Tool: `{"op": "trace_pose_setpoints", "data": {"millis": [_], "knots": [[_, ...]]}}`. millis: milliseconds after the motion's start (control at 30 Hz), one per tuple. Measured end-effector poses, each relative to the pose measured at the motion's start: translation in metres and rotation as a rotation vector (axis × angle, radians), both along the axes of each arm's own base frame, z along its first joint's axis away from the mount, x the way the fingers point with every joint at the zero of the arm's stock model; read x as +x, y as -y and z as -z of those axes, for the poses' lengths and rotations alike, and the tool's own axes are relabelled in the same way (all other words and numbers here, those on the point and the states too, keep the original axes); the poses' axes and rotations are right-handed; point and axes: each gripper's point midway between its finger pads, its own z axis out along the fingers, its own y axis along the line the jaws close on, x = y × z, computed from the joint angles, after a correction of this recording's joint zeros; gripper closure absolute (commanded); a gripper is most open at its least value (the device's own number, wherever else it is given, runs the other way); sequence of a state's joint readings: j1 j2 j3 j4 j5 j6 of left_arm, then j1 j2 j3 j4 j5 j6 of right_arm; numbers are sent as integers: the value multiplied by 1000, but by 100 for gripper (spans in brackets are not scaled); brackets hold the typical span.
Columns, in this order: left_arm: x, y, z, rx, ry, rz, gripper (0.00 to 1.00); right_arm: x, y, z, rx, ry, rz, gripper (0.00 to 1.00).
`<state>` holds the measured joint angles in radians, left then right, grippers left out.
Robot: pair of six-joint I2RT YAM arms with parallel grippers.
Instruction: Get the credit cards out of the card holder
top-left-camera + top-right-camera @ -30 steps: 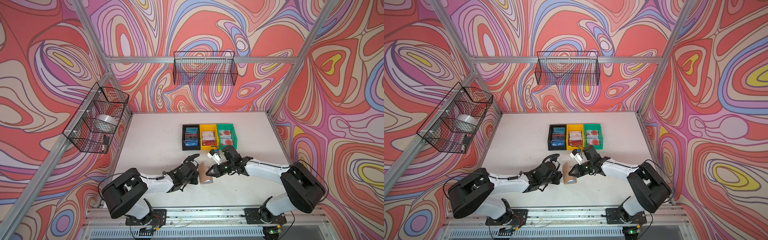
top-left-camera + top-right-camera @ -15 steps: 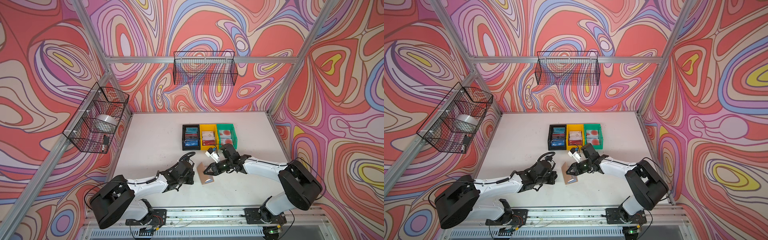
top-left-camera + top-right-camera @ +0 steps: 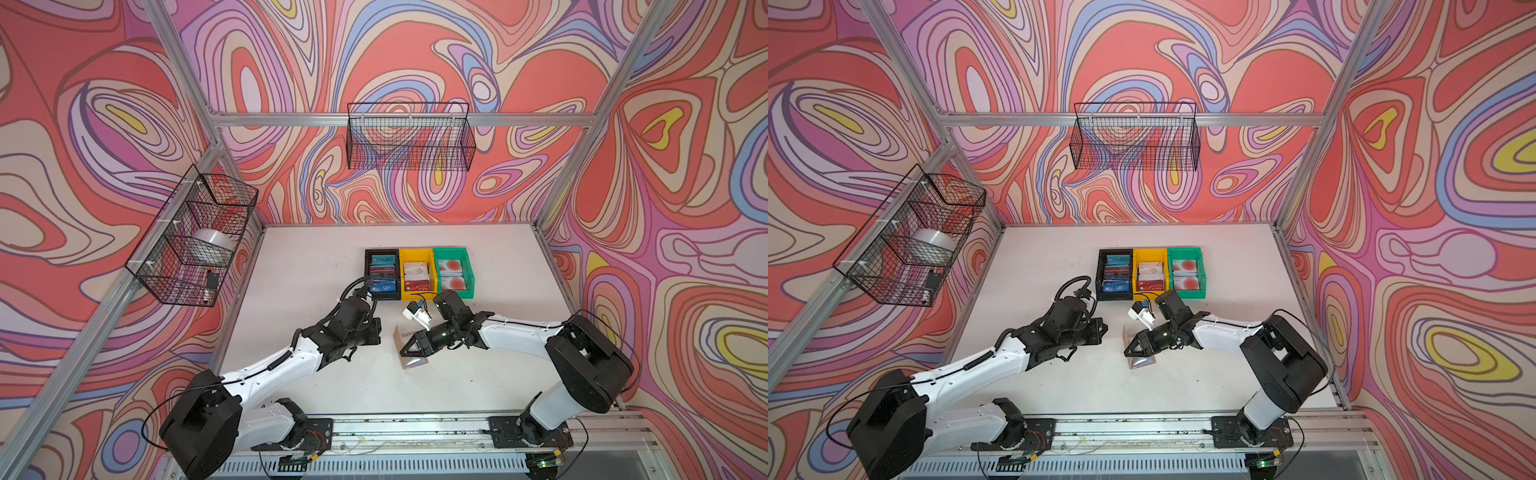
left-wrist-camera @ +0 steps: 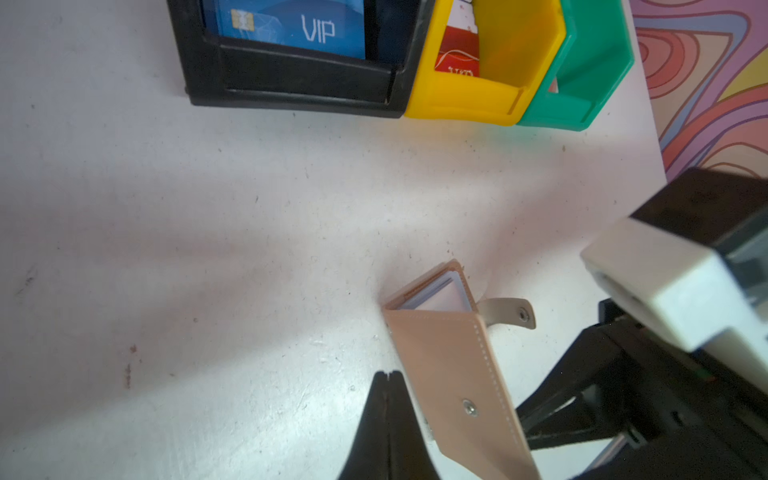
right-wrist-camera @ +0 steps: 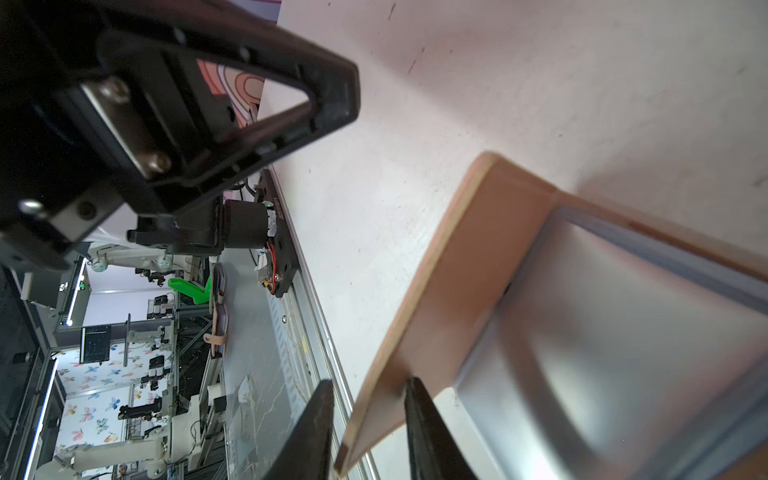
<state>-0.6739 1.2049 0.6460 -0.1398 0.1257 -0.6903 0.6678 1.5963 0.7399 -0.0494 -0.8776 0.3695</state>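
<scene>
Card holder (image 4: 453, 374) — tan, on the white counter (image 3: 307, 266) near the bins (image 4: 465, 99), one cover raised, clear sleeves (image 5: 602, 332) showing, right gripper (image 5: 370, 381) parted, fingers either side of that cover's edge, left gripper (image 4: 386, 376) closed, empty — just beside the holder.

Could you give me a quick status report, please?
Left gripper shut, beside card holder, which stands half-open on table. Right gripper open, astride its cover. Nothing in the way.
</scene>
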Motion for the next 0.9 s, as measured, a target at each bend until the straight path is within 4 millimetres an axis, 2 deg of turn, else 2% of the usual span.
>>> {"op": "trace_pose_setpoints", "data": {"millis": [100, 233, 400, 533, 733, 900], "knots": [[4, 5, -10, -14, 4, 14, 95, -1, -2, 2, 9, -10, -10, 66], [9, 10, -13, -23, -10, 19, 95, -4, -4, 10, 10, -45, -23, 70], [8, 19, -6, -47, -56, 42, 96, -8, -7, 22, -3, -86, -33, 78], [6, 28, -2, -96, -84, 55, 96, -9, -8, 25, -4, -93, -36, 79], [1, 29, 4, -116, -111, 56, 96, -9, -9, 23, 0, -88, -40, 72], [-1, 27, -3, -122, -98, 54, 96, -8, -8, 14, 7, -52, -38, 65]]}}
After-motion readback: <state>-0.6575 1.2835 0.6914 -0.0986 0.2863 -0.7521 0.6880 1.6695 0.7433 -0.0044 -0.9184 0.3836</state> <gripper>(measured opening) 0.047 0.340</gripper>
